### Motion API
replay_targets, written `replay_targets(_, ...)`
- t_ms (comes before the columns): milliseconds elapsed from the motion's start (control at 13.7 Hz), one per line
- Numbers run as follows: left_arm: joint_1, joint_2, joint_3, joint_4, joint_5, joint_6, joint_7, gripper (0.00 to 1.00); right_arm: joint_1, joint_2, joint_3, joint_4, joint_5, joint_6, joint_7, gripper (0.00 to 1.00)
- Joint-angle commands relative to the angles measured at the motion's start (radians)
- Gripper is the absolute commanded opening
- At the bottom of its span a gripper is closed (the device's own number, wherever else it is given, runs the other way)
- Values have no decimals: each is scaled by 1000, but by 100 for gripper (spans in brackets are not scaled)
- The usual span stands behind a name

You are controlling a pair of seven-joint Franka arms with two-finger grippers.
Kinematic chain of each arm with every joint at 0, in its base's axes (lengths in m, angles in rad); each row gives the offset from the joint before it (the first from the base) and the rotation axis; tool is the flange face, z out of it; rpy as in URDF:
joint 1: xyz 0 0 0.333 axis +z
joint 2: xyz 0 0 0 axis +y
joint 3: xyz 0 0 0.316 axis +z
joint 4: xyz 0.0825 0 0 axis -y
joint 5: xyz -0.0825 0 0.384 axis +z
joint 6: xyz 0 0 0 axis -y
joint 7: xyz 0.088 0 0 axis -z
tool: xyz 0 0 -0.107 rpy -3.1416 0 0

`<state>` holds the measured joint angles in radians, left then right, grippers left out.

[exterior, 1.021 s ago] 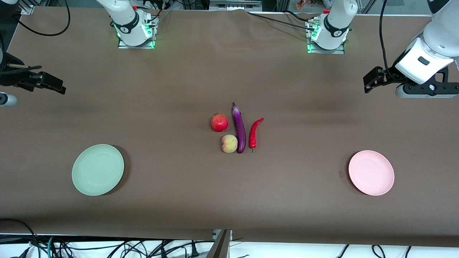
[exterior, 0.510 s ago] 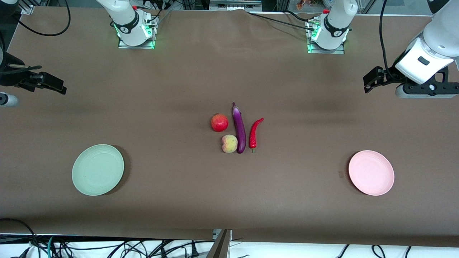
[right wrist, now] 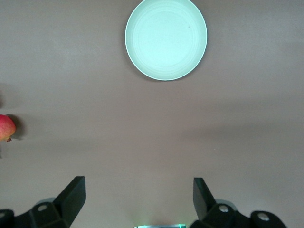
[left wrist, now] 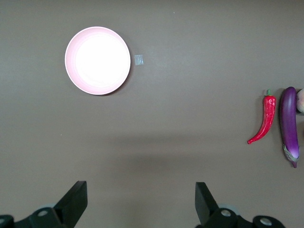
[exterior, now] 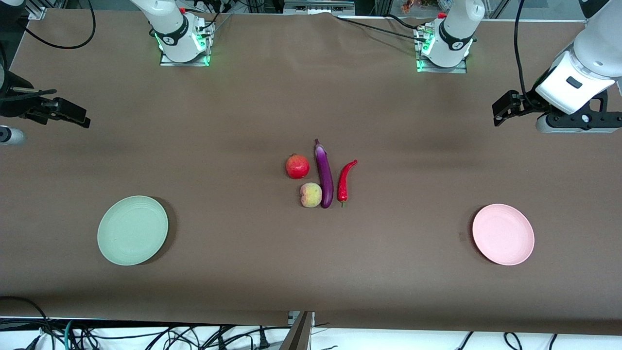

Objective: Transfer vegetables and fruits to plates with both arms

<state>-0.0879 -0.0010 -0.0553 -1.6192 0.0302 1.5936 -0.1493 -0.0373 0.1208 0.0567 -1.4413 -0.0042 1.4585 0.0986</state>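
The red pomegranate (exterior: 297, 166), yellowish-pink peach (exterior: 311, 195), purple eggplant (exterior: 324, 175) and red chili (exterior: 345, 181) lie close together at mid-table. The green plate (exterior: 132, 230) sits toward the right arm's end and the pink plate (exterior: 503, 234) toward the left arm's end; both hold nothing. My left gripper (exterior: 505, 108) hangs open and empty high over its end of the table. Its wrist view shows its open gripper (left wrist: 141, 190), the pink plate (left wrist: 98, 60), chili (left wrist: 263, 119) and eggplant (left wrist: 289, 123). My right gripper (exterior: 58, 112) hangs open and empty, as its wrist view shows (right wrist: 139, 186), with the green plate (right wrist: 166, 39) and pomegranate (right wrist: 5, 128).
A small scrap of tape (exterior: 461, 236) lies on the brown cloth beside the pink plate. The two arm bases (exterior: 182, 43) (exterior: 442, 48) stand along the table edge farthest from the front camera. Cables hang below the nearest edge.
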Motion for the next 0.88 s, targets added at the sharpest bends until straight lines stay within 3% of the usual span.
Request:
replay_targets(0, -3, 16, 2, 35, 11, -21, 19, 100, -10, -6, 3, -5, 20, 3, -8, 100)
replay_targets(802, -1, 19, 2, 30, -1, -52, 16, 100, -12, -3, 3, -4, 20, 13, -10, 100)
